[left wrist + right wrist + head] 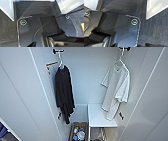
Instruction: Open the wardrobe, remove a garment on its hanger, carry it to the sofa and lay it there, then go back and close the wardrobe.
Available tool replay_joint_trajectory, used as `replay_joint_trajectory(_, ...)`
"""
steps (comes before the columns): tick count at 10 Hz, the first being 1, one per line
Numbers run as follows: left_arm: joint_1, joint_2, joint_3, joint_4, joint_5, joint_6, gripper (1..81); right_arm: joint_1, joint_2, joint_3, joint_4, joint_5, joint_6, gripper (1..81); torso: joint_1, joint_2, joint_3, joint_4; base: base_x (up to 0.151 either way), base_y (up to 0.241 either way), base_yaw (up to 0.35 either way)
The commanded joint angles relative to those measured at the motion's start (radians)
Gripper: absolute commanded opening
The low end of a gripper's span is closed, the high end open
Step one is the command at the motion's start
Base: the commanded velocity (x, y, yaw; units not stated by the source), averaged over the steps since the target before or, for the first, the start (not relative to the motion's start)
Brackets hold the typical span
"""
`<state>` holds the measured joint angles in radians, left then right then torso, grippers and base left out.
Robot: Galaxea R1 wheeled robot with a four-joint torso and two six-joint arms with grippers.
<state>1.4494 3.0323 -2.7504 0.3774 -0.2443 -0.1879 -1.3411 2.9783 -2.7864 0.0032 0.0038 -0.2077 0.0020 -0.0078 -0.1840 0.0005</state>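
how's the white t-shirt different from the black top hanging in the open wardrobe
The white T-shirt hangs on the right side of the wardrobe; the black top hangs on the left. The T-shirt has short sleeves and spreads wider, while the black top has long sleeves and hangs narrow. The T-shirt's hem drops over the white shelf; the black top ends above a basket of small items. Both hang on a white hanger from a dark hook.
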Motion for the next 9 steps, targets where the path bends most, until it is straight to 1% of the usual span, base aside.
replay_joint_trajectory(1,-0.034,0.013,0.006,-0.005,0.122,-0.004,81.1,-0.014,-0.017,0.065,0.04,-0.044,0.001,81.1,0.0,0.0,0.0,0.0,0.0,0.0,0.0)
replay_joint_trajectory(2,-0.03,0.01,0.006,-0.009,0.125,-0.004,81.1,-0.033,-0.016,0.081,0.041,-0.045,0.002,81.1,0.0,0.0,0.0,0.0,0.0,0.0,0.0)
replay_joint_trajectory(3,-0.021,0.016,0.008,-0.038,0.125,-0.004,81.1,-0.054,-0.009,0.09,0.041,-0.045,0.002,81.1,0.0,0.0,0.0,0.0,0.0,0.0,0.0)
replay_joint_trajectory(4,-0.004,0.02,0.001,-0.089,0.114,0.001,81.1,-0.068,0.0,0.091,0.041,-0.045,0.002,81.1,0.0,0.0,0.0,0.0,0.0,0.0,0.0)
replay_joint_trajectory(6,0.003,0.028,-0.011,-0.227,0.108,0.019,81.1,-0.083,0.007,0.09,0.041,-0.047,0.002,81.1,0.0,0.0,0.0,0.0,0.0,0.0,0.0)
replay_joint_trajectory(7,0.003,0.047,-0.038,-0.261,0.109,0.068,81.1,-0.09,0.009,0.09,0.041,-0.048,0.002,81.1,0.0,0.0,0.0,0.0,0.0,0.0,0.0)
replay_joint_trajectory(8,0.001,0.071,-0.075,-0.316,0.109,0.125,81.1,-0.094,0.012,0.085,0.041,-0.047,0.002,81.1,0.0,0.0,0.0,0.0,0.0,0.0,0.0)
replay_joint_trajectory(9,0.001,0.091,-0.1,-0.385,0.115,0.179,81.1,-0.102,0.015,0.085,0.07,-0.047,0.001,81.1,0.0,0.0,0.0,0.0,0.0,0.0,0.0)
